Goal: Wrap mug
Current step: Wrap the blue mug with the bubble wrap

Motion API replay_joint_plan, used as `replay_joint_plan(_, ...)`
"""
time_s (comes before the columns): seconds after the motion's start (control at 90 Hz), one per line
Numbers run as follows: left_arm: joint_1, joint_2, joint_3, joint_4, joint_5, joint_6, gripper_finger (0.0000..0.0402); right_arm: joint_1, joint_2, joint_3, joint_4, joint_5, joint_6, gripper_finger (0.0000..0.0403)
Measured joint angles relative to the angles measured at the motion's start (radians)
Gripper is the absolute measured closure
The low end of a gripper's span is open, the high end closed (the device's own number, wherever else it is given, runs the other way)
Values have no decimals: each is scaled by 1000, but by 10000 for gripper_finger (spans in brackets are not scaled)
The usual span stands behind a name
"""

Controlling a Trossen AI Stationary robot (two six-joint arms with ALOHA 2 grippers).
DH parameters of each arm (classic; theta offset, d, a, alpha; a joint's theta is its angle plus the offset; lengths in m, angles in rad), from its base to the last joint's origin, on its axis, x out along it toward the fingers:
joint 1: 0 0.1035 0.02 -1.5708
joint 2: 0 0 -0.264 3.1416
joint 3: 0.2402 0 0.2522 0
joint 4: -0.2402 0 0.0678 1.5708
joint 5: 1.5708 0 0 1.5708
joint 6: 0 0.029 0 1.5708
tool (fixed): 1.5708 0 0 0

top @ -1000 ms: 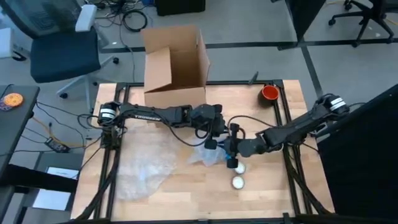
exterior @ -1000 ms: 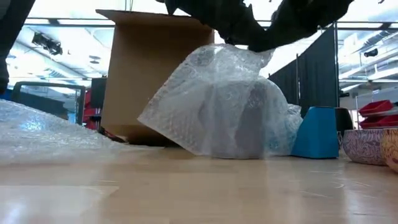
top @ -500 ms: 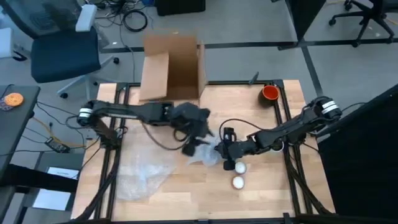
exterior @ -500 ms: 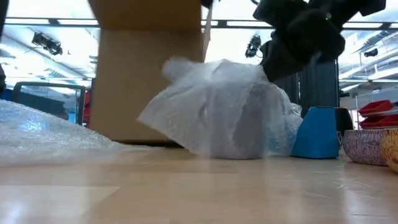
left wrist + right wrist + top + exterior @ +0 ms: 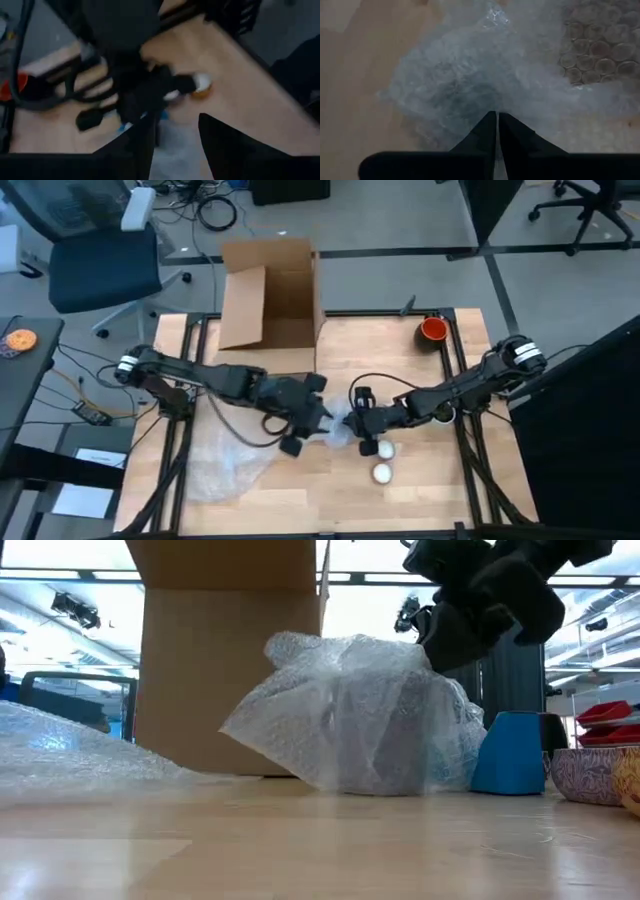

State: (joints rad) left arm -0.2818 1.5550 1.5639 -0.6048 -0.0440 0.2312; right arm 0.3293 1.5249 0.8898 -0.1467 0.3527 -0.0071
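Observation:
The mug is hidden inside a bundle of bubble wrap (image 5: 350, 720), which sits on the table; only a dark shape shows through the wrap. In the high view the bundle (image 5: 338, 430) lies mid-table between both grippers. My right gripper (image 5: 353, 418) is at the bundle's upper right side (image 5: 496, 116), shut on the wrap. My left gripper (image 5: 318, 420) is beside the bundle's left side, open (image 5: 177, 150) and holding nothing. My right gripper has its shut fingertips (image 5: 490, 125) on the bubble wrap's top right part (image 5: 432, 652), coming slanting down from the table's right. I cannot tell how many layers sit between the fingers. The bundle stays on the table below them.
A loose sheet of bubble wrap (image 5: 225, 465) lies at the near left. An open cardboard box (image 5: 270, 290) stands at the far edge. An orange cup (image 5: 433, 330) is at the far right, and two small patterned tubs with white tops stand near the bundle. A blue thing (image 5: 510, 752) stands to the right of it.
My left gripper has come off the top of the wrap and moved toward the table's near left. The wrap's raised peak has sunk and the bundle is lower and rounder. The cardboard box has shifted a little toward the table's left.

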Motion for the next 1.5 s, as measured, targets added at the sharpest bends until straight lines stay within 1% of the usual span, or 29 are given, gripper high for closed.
replay_joint_plan(0.089,-21,4,-1,-112,-56,-78,265,-5,23,52,-77,-18,-16,403)
replay_joint_plan(0.156,-44,18,-8,-160,-130,-167,265,-14,54,100,-132,-44,-28,403)
replay_joint_plan(0.2,-71,19,-13,-168,-184,-215,265,-24,81,134,-170,-66,-38,403)
replay_joint_plan(0.322,-183,-2,-10,-145,-289,-317,265,-40,164,237,-278,-115,-78,403)
replay_joint_plan(0.522,-344,6,-13,-207,-440,-531,266,-68,280,418,-477,-164,-127,403)
replay_joint_plan(0.578,-386,3,-12,-219,-465,-579,266,-81,311,465,-531,-192,-128,403)
replay_joint_plan(0.678,-442,2,-12,-244,-469,-659,266,-110,374,530,-597,-262,-128,403)
replay_joint_plan(0.8,-465,19,-50,-240,-494,-737,266,-132,454,581,-628,-329,-129,402)
replay_joint_plan(0.922,-468,21,-159,-152,-492,-811,266,-143,506,632,-688,-339,-130,402)
replay_joint_plan(1.022,-467,23,-269,-31,-498,-816,266,-142,513,687,-767,-337,-124,402)
replay_joint_plan(1.178,-452,22,-416,143,-550,-809,266,-116,499,797,-906,-317,-98,402)
replay_joint_plan(1.267,-436,22,-475,206,-602,-786,266,-104,493,879,-999,-316,-82,403)
replay_joint_plan(1.356,-423,22,-526,277,-656,-777,266,-98,495,932,-1092,-319,-50,403)
replay_joint_plan(1.433,-417,22,-569,330,-674,-777,266,-101,495,993,-1131,-308,-14,403)
replay_joint_plan(1.5,-413,22,-602,392,-681,-778,266,-101,491,1027,-1133,-264,6,403)
